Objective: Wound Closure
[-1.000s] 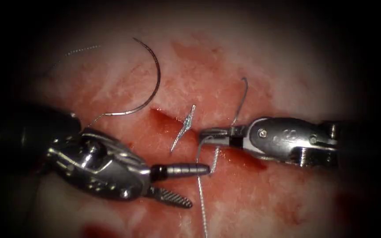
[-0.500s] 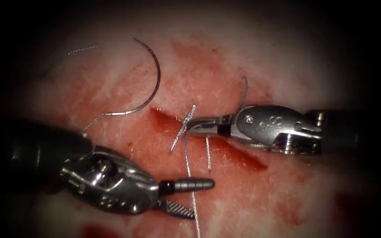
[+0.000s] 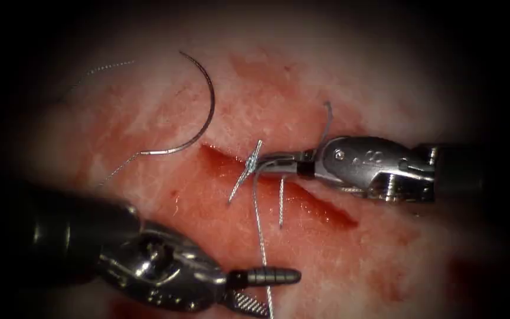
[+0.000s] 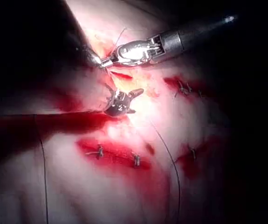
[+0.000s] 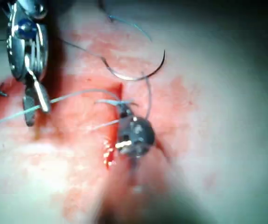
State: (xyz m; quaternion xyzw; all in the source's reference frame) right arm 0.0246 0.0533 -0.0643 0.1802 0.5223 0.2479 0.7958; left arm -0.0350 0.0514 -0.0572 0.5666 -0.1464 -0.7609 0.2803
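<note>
Bright centre, dark vignetted edges; glare on metal; blurred wrist views

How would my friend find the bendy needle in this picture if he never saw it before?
Start at the red cut across the middle of the tissue. From its left end, look up and left: the needle lies loose on the tissue, with neither tool holding it. It is one smooth, dark half-circle, thicker than the thread and not twisted like it.

The pale pink, red-stained pork tissue (image 3: 385,88) bore a thin dark curved steel needle (image 3: 208,112) and silvery braided thread (image 3: 260,224).
</note>
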